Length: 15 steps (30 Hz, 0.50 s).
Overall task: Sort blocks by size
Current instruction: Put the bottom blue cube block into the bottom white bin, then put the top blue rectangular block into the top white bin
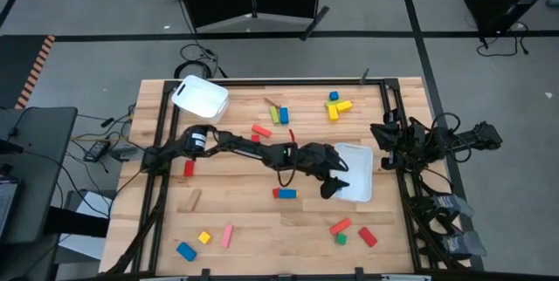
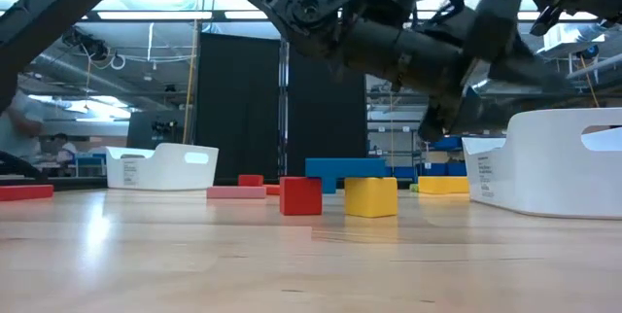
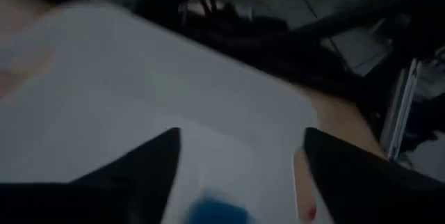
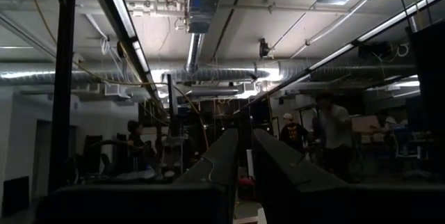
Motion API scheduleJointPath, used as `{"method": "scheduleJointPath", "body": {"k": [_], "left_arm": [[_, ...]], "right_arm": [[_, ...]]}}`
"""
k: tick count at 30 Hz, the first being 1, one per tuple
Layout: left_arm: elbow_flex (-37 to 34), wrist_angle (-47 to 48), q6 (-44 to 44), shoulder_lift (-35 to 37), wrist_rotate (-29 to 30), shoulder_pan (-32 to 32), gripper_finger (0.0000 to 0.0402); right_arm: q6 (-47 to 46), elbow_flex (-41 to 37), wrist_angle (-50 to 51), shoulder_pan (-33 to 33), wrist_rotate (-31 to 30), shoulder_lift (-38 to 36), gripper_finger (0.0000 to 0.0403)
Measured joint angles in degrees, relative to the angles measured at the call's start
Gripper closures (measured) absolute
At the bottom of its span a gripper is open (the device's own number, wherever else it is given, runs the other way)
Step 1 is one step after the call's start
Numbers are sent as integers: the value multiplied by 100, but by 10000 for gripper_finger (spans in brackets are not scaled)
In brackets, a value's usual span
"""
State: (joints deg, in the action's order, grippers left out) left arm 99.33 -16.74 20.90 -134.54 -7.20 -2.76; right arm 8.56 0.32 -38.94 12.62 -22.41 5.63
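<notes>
The left arm stretches across the table, its gripper [image 1: 334, 187] hanging over the left edge of the right bin [image 1: 358, 161], fingers spread wide and grasping nothing. In its wrist view a blue block [image 3: 219, 211] shows low between the fingers [image 3: 149, 165], blurred and cut off at the frame edge, so its shape and long axis cannot be told; it seems to lie in the bin. The right gripper [image 1: 383, 133] waits folded at the table's right edge, fingers nearly together, pointing up at the ceiling.

Blocks lie scattered: a pink bar [image 1: 228, 236] runs almost front to back, a red-and-blue pair [image 1: 284, 194] lies crosswise by the left gripper, and yellow bars [image 1: 339, 108] sit at the far side. The arm hides part of the table's middle. A second bin [image 1: 201, 98] stands far left.
</notes>
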Motion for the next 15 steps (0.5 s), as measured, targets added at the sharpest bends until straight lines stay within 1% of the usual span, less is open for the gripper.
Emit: {"method": "scheduleJointPath", "body": {"k": [2,3,5,7,10,12,15], "left_arm": [[0,-14,30,78,50,11,46],[-4,-27,13,138,141,14,38],[-134,-76,-159,363,400,0,35],[-454,-187,-399,779,825,-65,43],[-1193,-439,-699,1580,1259,-128,70],[-1874,-663,-715,2160,1325,-125,91],[-3010,-1206,-717,3026,1592,-121,120]], "right_arm": [[0,0,1,0,0,0,346],[0,0,0,0,0,-2,346],[0,0,21,0,0,0,346],[0,2,142,0,-24,1,346],[-48,2,325,0,-537,91,346],[-109,2,332,-2,-886,226,346],[-118,80,387,-40,-1021,526,344]]}}
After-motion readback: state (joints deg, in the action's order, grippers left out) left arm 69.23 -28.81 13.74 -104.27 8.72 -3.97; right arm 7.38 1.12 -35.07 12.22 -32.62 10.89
